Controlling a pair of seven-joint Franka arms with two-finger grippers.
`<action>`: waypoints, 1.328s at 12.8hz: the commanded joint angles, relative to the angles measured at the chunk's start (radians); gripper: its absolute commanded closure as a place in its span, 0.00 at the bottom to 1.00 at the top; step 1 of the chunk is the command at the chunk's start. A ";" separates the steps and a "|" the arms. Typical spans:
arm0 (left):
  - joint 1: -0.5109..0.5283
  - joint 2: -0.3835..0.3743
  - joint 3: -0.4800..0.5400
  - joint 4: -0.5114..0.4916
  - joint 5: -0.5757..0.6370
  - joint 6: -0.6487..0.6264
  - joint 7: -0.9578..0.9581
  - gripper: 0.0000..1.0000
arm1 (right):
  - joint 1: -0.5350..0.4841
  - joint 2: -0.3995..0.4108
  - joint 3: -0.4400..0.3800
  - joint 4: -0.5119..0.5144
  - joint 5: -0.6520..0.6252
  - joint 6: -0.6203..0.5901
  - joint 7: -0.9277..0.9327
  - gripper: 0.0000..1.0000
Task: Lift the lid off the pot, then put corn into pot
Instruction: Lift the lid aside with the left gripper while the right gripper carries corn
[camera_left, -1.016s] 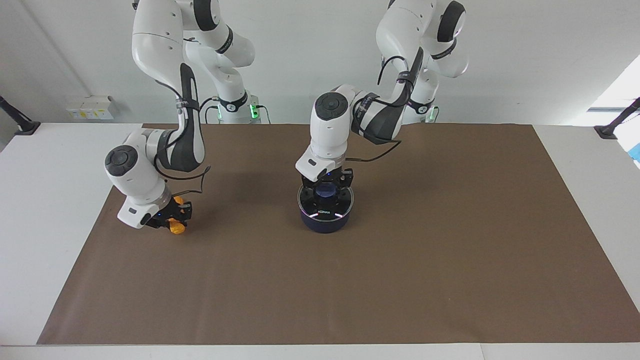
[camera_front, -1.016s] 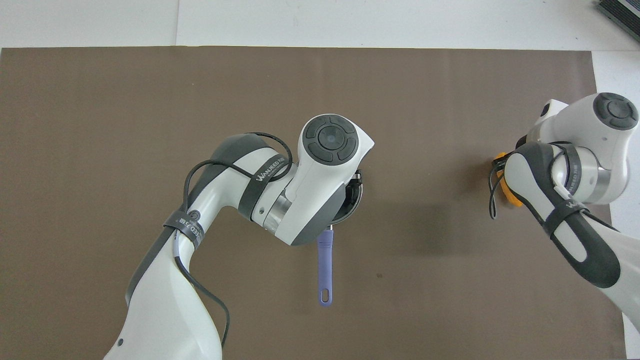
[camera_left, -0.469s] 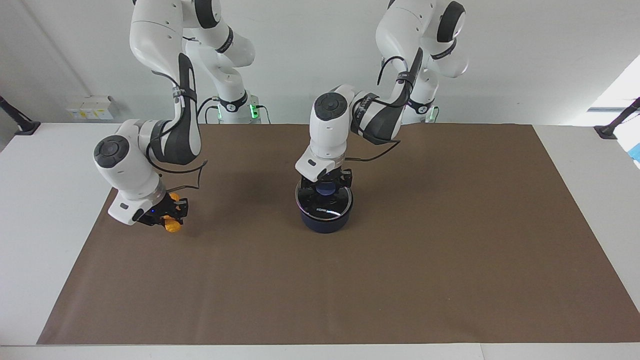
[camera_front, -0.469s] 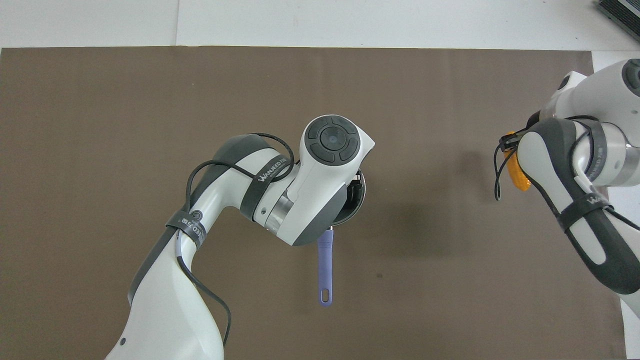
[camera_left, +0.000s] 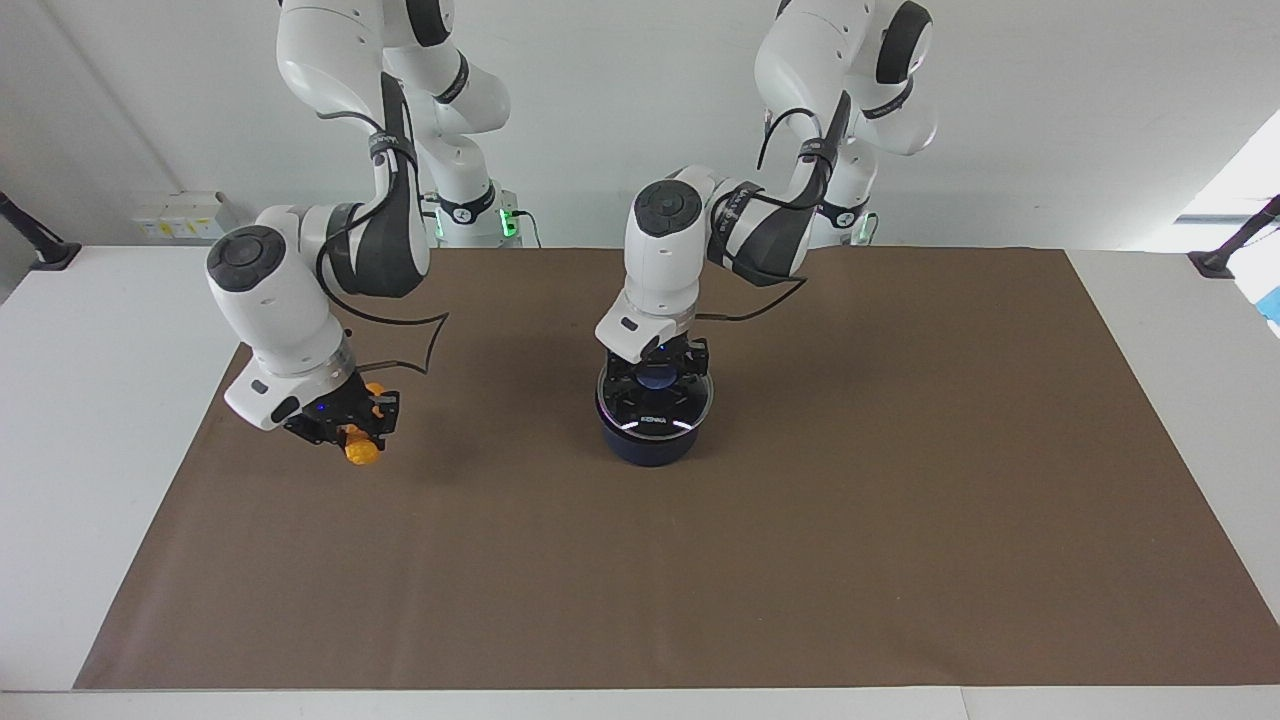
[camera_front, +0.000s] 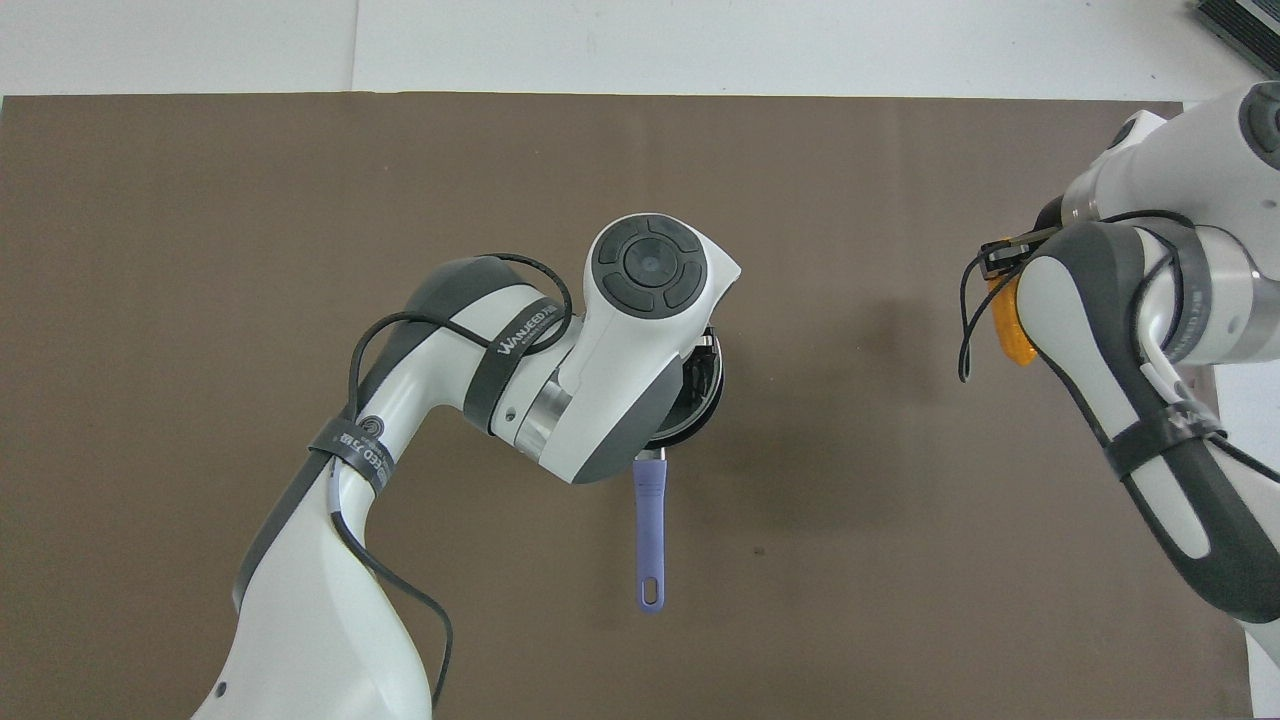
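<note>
The navy pot (camera_left: 650, 450) stands on the middle of the brown mat; its long blue handle (camera_front: 650, 530) points toward the robots. My left gripper (camera_left: 656, 368) is closing on the blue knob of the glass lid (camera_left: 655, 412), which sits on the pot's rim, still covering the pot. In the overhead view my left wrist hides the gripper and most of the lid (camera_front: 708, 395). My right gripper (camera_left: 350, 432) is shut on the yellow-orange corn (camera_left: 361, 452) and holds it above the mat at the right arm's end of the table (camera_front: 1008, 330).
The brown mat (camera_left: 900, 500) covers most of the white table. Small white boxes (camera_left: 180, 215) sit by the wall past the right arm's end.
My right arm has raised the corn off the mat and swung it slightly toward the pot. My left gripper has started closing on the lid's knob.
</note>
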 joint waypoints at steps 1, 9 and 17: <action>0.046 -0.052 0.006 0.000 -0.012 -0.054 0.000 0.98 | 0.030 -0.053 0.013 0.010 -0.006 -0.071 0.059 1.00; 0.257 -0.075 0.009 -0.015 0.001 -0.097 0.026 1.00 | 0.292 -0.069 0.015 0.012 -0.010 -0.075 0.444 1.00; 0.526 -0.200 0.009 -0.346 0.001 0.127 0.437 1.00 | 0.427 0.042 0.056 0.133 0.046 -0.038 0.758 1.00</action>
